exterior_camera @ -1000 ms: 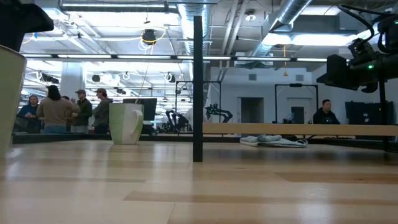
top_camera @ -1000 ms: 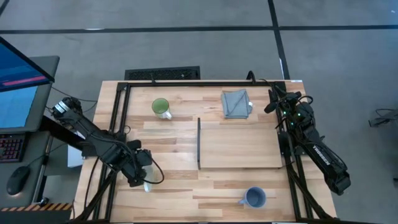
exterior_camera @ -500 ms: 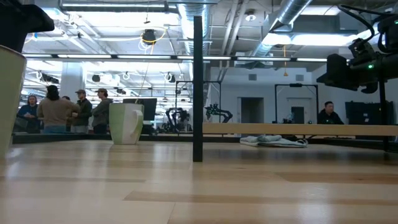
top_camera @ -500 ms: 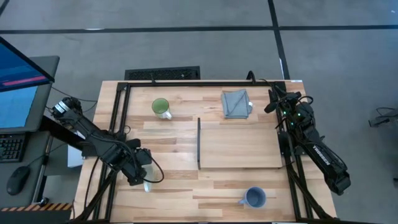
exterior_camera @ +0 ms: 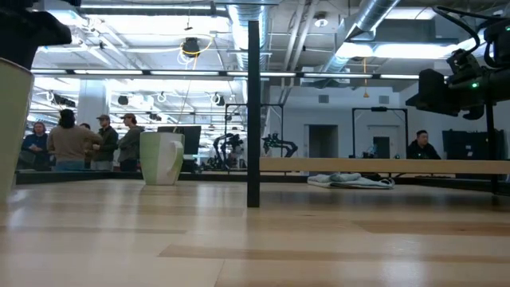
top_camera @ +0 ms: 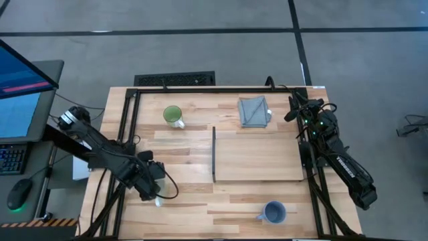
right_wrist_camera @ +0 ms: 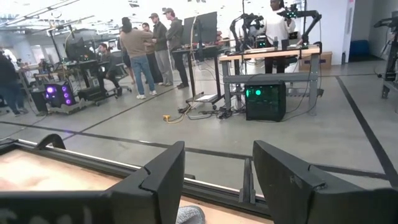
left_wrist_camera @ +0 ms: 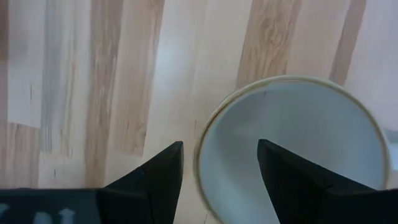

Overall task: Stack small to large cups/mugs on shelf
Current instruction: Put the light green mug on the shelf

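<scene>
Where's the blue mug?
In the high view the blue-grey mug sits near the table's front edge, right of centre, just in front of the shelf.

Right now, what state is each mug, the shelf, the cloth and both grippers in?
cream-white mug: upright, empty, its rim between the open fingers.
left gripper: open, straddling that rim.
green-inside mug: upright, on the table.
blue-grey mug: upright, on the table.
shelf: bare, no mugs.
grey cloth: folded.
right gripper: open, holding nothing.
</scene>
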